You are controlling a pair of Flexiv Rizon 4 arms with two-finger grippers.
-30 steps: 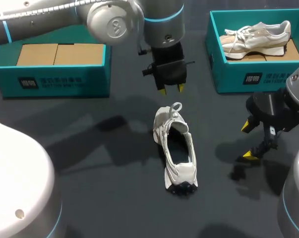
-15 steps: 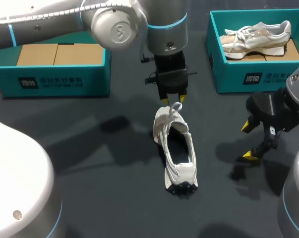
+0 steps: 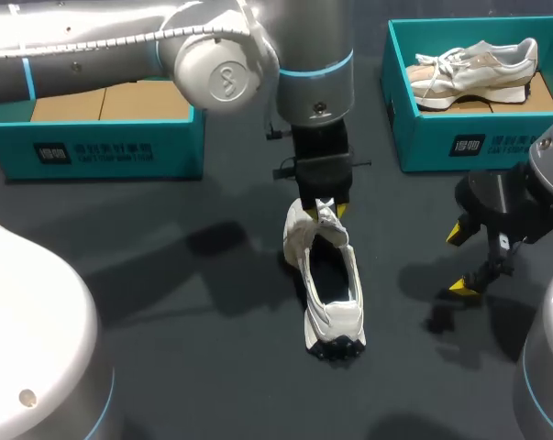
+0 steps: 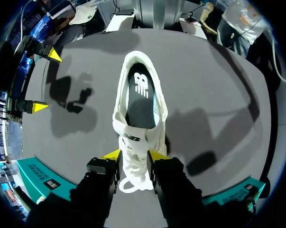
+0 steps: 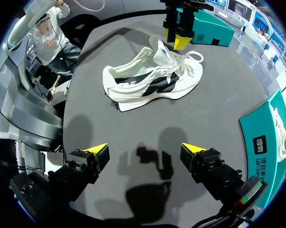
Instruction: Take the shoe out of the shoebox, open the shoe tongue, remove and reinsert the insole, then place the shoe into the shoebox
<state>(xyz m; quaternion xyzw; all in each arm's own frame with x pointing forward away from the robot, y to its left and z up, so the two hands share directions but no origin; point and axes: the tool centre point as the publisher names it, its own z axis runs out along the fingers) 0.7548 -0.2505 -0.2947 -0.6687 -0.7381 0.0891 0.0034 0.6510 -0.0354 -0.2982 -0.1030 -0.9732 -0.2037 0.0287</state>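
Right claw (image 3: pixel 458 261): nearest of the working parts, hanging above the counter (image 3: pixel 212 367) well off to the side of the work; spread wide with nothing in it; it looks parked there to leave the other arm room, yet close enough to steady the heel if called on
Shoe (image 3: pixel 334 316): out of its box, standing on its sole on the counter between the two arms, heel toward the robot and toe away; set so, the mouth faces up and the laced end meets the left arm
Insole (image 4: pixel 140 95): dark, seated flat inside the shoe, plain to see through the mouth; not yet taken out
Tongue (image 4: pixel 133 142): standing up at the far end of the mouth, with a lace loop (image 4: pixel 128 183) trailing beyond it
Left claw (image 4: pixel 134 155): down over the toe half, a yellow tip on each side of the tongue but not yet closed on it; a hold there lets the arm draw the tongue toward the toe and widen the mouth
Step in hand: opening the tongue, I judge; insole work and boxing are left to do
Risk: the shoe is light and unheld at the heel, so a pull may drag or tip it rather than open it
Left shoebox (image 3: pixel 102 147): at the far edge, only cardboard (image 3: pixel 102 99) showing inside; likely where the shoe goes back
Right shoebox (image 3: pixel 459 142): far right, holding a second shoe (image 3: pixel 478 69) on its side
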